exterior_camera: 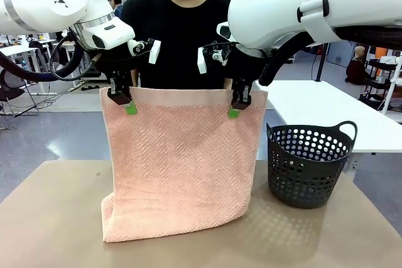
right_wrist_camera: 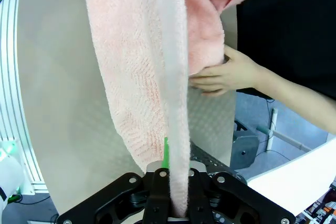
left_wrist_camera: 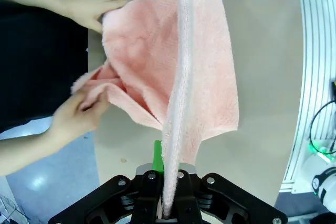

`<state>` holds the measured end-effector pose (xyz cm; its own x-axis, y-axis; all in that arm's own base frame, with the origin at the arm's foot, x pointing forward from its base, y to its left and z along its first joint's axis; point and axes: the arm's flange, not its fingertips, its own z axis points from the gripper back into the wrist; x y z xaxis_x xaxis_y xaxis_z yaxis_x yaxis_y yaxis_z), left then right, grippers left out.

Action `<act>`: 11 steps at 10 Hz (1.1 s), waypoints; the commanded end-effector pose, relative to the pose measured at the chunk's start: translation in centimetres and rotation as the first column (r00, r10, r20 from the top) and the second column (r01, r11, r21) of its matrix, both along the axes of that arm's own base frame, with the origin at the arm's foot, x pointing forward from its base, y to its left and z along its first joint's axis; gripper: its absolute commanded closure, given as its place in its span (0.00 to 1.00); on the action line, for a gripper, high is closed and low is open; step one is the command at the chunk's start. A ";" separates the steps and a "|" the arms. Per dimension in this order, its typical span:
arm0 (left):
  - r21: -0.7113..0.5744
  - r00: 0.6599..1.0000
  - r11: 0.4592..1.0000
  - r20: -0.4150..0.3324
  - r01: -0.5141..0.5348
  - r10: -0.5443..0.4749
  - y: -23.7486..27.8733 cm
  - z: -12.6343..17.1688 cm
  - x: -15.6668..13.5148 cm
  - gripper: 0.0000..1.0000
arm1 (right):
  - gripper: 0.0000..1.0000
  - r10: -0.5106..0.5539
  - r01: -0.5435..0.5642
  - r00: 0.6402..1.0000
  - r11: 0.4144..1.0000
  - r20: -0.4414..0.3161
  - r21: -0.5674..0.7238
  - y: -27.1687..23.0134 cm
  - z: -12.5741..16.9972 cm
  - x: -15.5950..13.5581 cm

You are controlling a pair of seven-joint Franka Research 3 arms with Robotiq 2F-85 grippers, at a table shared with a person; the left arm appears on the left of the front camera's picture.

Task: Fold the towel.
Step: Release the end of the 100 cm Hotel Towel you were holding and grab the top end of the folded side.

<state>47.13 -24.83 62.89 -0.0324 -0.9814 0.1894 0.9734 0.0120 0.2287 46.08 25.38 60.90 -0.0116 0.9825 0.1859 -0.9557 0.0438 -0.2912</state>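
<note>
**Both jaws pinch the towel's top corners**

Jaws of the left gripper (exterior_camera: 129, 106) are pressed together on the upper left corner of the towel (exterior_camera: 182, 167). Those of the right gripper (exterior_camera: 235, 110) are clamped on the upper right corner at the same height. Between the two pairs of jaws the plain smooth band runs level and fairly taut.

Below the jaws the salmon-pink cloth hangs as a flat sheet with its herringbone weave facing the robot. Its bottom part rests smoothly on the table (exterior_camera: 50, 218) beneath both grips. In the left wrist view the towel's edge runs straight out from between the fingers, with a green pad (left_wrist_camera: 157, 156) flat against the cloth.

Beyond the jaws, on the far side of the sheet, a person in a black top holds the towel's lower end. One hand (left_wrist_camera: 102, 6) lies on the cloth. The other hand (left_wrist_camera: 79, 116) grips a gathered fold.

Outside the right jaws and lower down, a dark perforated basket (exterior_camera: 311, 161) stands on the table, near the towel but apart from it.
</note>
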 end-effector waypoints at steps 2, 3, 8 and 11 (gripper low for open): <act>0.008 1.000 1.000 0.005 0.002 -0.002 0.1 0.0 0.0 1.00 | 1.00 0.002 -0.002 1.000 1.000 0.001 -0.002 -0.1 0.0 0.0; 0.008 1.000 1.000 0.005 0.002 -0.002 0.1 0.0 0.0 1.00 | 1.00 0.002 -0.002 1.000 1.000 0.001 -0.002 -0.1 0.0 0.0; 0.008 1.000 1.000 0.005 0.002 -0.002 0.1 0.0 0.0 1.00 | 1.00 0.002 -0.002 1.000 1.000 0.001 -0.002 -0.1 0.0 0.0; 0.008 1.000 1.000 0.005 0.002 -0.002 0.1 0.0 0.0 1.00 | 1.00 0.002 -0.002 1.000 1.000 0.001 -0.002 -0.1 0.0 0.0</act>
<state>47.13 -24.83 62.89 -0.0324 -0.9814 0.1894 0.9734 0.0120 0.2287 46.08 25.38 60.90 -0.0116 0.9825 0.1859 -0.9557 0.0438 -0.2912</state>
